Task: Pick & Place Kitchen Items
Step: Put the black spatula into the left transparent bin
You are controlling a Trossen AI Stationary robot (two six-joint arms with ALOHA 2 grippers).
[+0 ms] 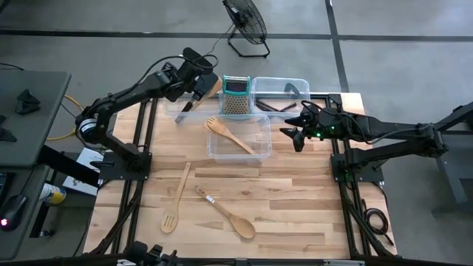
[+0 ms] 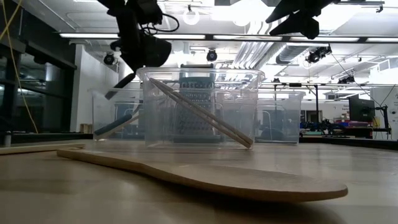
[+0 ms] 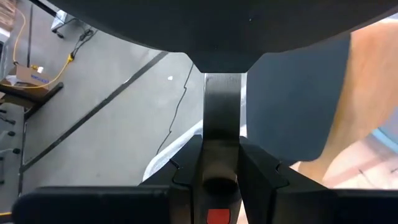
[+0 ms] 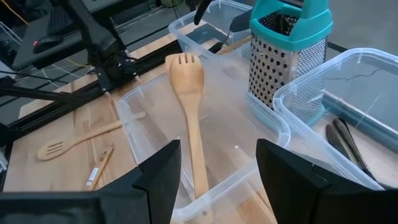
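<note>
The left claw [image 1: 198, 87] hangs over the far-left clear bin [image 1: 181, 109], clamped on the shank of a black turner [image 1: 194, 98] whose handle points down toward the bin; the left wrist view shows the grey metal shank pinched between the fingers [image 3: 186, 168]. A light wooden utensil [image 1: 212, 87] lies just beside that claw, but whether it is also gripped I cannot tell. The turner looks light and stiff, with a smooth plastic handle that could swivel in a narrow grip, so a hold near the middle of the handle seems safest.

The right claw [image 1: 298, 133] hovers with its fingers apart and holds nothing, just beside the near bin [image 1: 262, 151]. In that bin, below and ahead of the claw, a wooden fork [image 4: 189, 106] leans against the wall. Well away from both claws, on the open worktop [image 1: 295, 214], lie a slotted wooden spoon [image 1: 176, 199] and a plain wooden spoon [image 1: 228, 214]. These look light, rigid and not slippery; the slim handle near its balance point is probably the best place to grip, since the flat heads lie close to the boards. A teal-topped grater [image 1: 236, 96] stands between the bins.
</note>
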